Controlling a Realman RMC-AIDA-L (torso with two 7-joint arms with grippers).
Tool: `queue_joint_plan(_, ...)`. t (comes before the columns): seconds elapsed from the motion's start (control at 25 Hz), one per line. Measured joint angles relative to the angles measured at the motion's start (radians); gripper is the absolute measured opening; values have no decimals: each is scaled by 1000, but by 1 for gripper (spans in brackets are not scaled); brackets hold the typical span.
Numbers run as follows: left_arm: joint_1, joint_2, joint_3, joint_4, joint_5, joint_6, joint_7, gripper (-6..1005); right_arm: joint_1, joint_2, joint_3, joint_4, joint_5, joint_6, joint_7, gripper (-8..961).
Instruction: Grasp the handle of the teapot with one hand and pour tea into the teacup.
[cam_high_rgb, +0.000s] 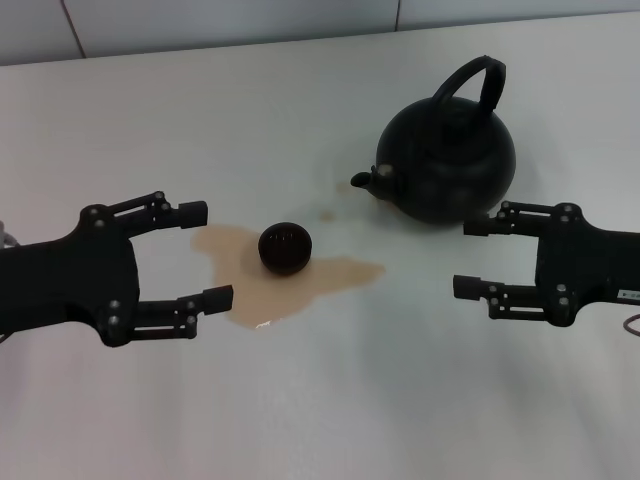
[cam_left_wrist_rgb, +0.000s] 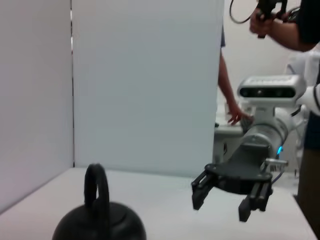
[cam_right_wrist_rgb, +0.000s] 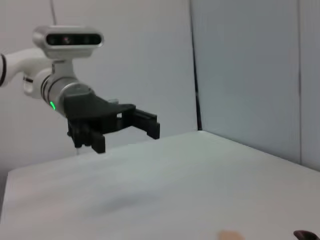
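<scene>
The round matte-black teapot (cam_high_rgb: 445, 160) stands on the white table at the back right, its spout pointing towards the table's middle. Its arched handle (cam_high_rgb: 470, 85) rises over the lid and nothing holds it. The tiny black teacup (cam_high_rgb: 286, 247) sits at the table's middle, in a light brown puddle of tea (cam_high_rgb: 250, 285). My left gripper (cam_high_rgb: 212, 254) is open and empty, left of the cup. My right gripper (cam_high_rgb: 464, 258) is open and empty, just in front of the teapot. The left wrist view shows the teapot (cam_left_wrist_rgb: 100, 225), its handle (cam_left_wrist_rgb: 95, 187) and the right gripper (cam_left_wrist_rgb: 221, 207).
The tea puddle spreads on the table left and right of the cup (cam_high_rgb: 345, 272). White panels (cam_left_wrist_rgb: 145, 85) wall the table's far side. The right wrist view shows the left gripper (cam_right_wrist_rgb: 127, 137) over the table. A person (cam_left_wrist_rgb: 280, 20) stands behind the robot.
</scene>
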Motion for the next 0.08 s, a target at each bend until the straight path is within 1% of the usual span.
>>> queue_joint_plan(0.08,2,0,-10,-4,-4,16,3,866,1,-1,0,-20,-6,-8,0,709)
